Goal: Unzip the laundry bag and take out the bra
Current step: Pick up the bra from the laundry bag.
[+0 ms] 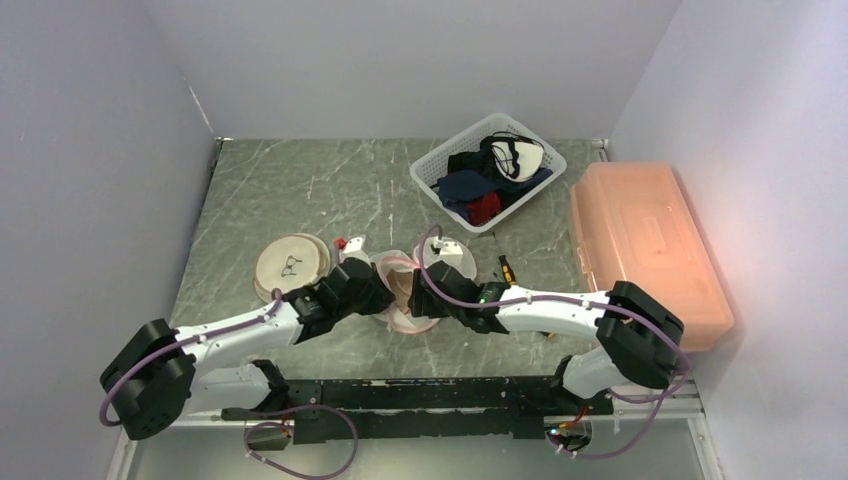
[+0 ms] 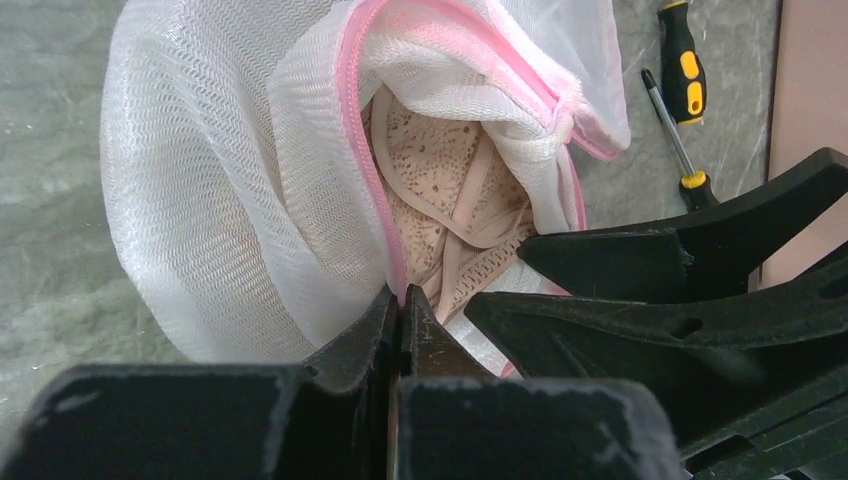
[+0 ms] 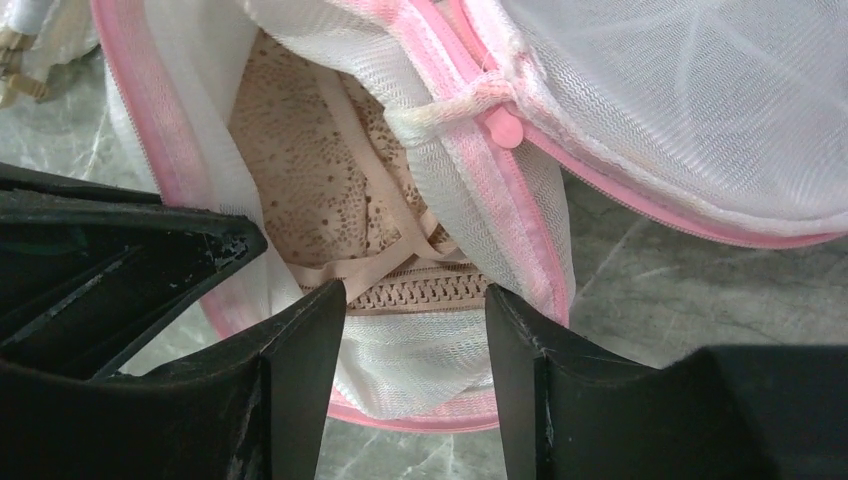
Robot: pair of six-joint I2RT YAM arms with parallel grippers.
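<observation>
The laundry bag [image 1: 405,292] is white mesh with pink zipper trim and lies between both grippers at mid-table. Its mouth gapes open, and the beige lace bra [image 2: 440,170] shows inside it. My left gripper [image 2: 405,300] is shut on the pink zipper edge of the bag [image 2: 200,200]. My right gripper [image 3: 415,300] is open at the bag's mouth [image 3: 680,110], one finger on each side of the bra's band [image 3: 420,290] and the mesh below it. The pink zipper pull [image 3: 505,125] sits at the top of the opening. The right fingers [image 2: 650,260] reach in beside the left gripper.
A white basket [image 1: 432,170] of dark clothes stands at the back. A peach plastic box [image 1: 640,240] lies along the right. Round beige pieces [image 1: 292,262] lie left of the bag. Two yellow-and-black screwdrivers [image 2: 680,60] lie right of the bag.
</observation>
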